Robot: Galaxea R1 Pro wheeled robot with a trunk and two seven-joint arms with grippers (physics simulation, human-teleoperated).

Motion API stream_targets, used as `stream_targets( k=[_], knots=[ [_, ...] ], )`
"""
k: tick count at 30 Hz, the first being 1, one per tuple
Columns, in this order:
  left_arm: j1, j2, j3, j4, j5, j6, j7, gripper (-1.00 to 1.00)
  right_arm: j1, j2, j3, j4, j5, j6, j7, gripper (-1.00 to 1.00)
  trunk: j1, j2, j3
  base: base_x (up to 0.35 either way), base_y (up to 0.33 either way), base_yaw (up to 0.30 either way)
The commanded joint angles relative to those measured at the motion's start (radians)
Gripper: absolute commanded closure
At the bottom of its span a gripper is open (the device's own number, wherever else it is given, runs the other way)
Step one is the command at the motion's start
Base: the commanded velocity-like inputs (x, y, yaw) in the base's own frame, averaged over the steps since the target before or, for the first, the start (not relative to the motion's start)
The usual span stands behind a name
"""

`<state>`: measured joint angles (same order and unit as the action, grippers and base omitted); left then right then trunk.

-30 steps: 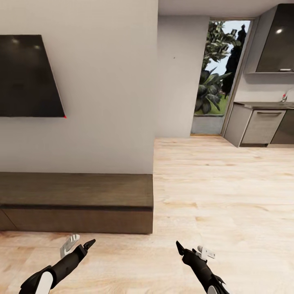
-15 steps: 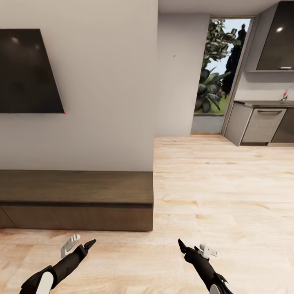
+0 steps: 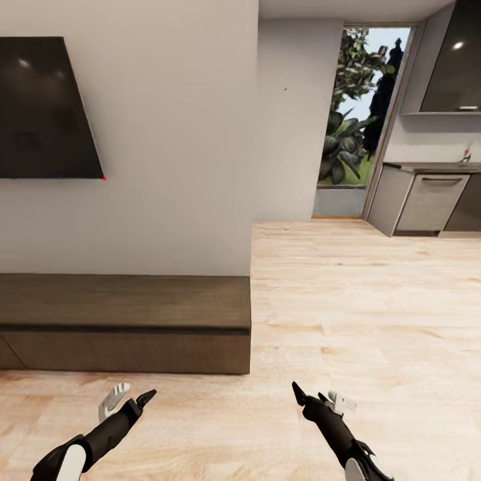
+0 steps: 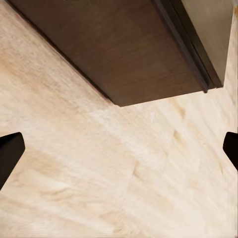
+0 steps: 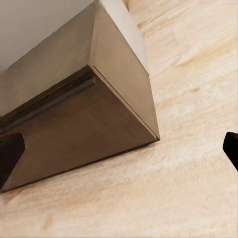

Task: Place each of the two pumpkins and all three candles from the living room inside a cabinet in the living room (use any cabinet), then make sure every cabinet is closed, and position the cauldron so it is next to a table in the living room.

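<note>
Jaws spread wide on both sides, nothing between them: the left gripper (image 3: 127,399) and right gripper (image 3: 318,399) hang low over the pale wood floor (image 3: 361,314). Straight ahead sits the cabinet (image 3: 127,324), long, low and dark brown, flush against the white wall (image 3: 167,167), its fronts all shut. A dark screen (image 3: 43,110) hangs above it. Off to the right, a doorway (image 3: 357,120) with greenery and grey kitchen units (image 3: 427,204).

The whole head view is being tilted slightly, so the cabinet (image 3: 127,314) and television (image 3: 47,110) are being shown higher. The right gripper (image 3: 314,399) is being shifted a little outward, away from the left gripper (image 3: 130,397).
</note>
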<state>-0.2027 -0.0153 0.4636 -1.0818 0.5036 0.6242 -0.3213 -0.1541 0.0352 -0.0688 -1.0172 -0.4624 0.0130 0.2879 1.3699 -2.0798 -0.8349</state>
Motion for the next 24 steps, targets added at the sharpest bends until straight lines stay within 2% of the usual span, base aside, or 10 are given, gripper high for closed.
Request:
stream_targets(
  k=[1, 4, 6, 9, 12, 24],
  knots=[
    [0.0, 0.002, -0.001, 0.0, 0.011, 0.0, 0.001, -1.0, 0.0, 0.003, 0.001, -0.014, 0.0, 0.001, 0.002, -1.0, 0.004, -0.007, -0.003, 0.0, 0.0, 0.0],
    [-0.01, 0.007, -0.002, -0.006, 0.051, 0.005, 0.001, -1.0, 0.0, 0.003, 0.003, -0.044, -0.001, 0.003, 0.004, -1.0, 0.015, -0.028, -0.013, 0.0, 0.0, 0.0],
    [-0.02, 0.014, 0.0, -0.023, 0.096, 0.041, 0.0, -1.0, 0.001, 0.0, 0.005, -0.058, -0.001, 0.004, 0.005, -1.0, 0.023, -0.042, -0.019, 0.0, 0.0, 0.0],
    [-0.024, 0.042, 0.001, -0.02, 0.135, 0.094, 0.0, -1.0, 0.0, -0.002, 0.008, -0.105, -0.001, 0.005, 0.007, -1.0, 0.035, -0.063, -0.028, 0.0, 0.0, 0.0],
    [-0.028, 0.052, -0.001, 0.017, 0.147, 0.081, 0.002, -1.0, -0.001, -0.004, 0.008, -0.148, -0.001, 0.005, 0.008, -1.0, 0.046, -0.084, -0.038, 0.0, 0.0, 0.0],
    [-0.029, 0.059, -0.001, 0.03, 0.152, 0.07, -0.008, -1.0, -0.001, -0.003, 0.007, -0.146, -0.001, 0.029, 0.008, -1.0, 0.092, -0.168, -0.075, 0.0, 0.0, 0.0]
  ],
)
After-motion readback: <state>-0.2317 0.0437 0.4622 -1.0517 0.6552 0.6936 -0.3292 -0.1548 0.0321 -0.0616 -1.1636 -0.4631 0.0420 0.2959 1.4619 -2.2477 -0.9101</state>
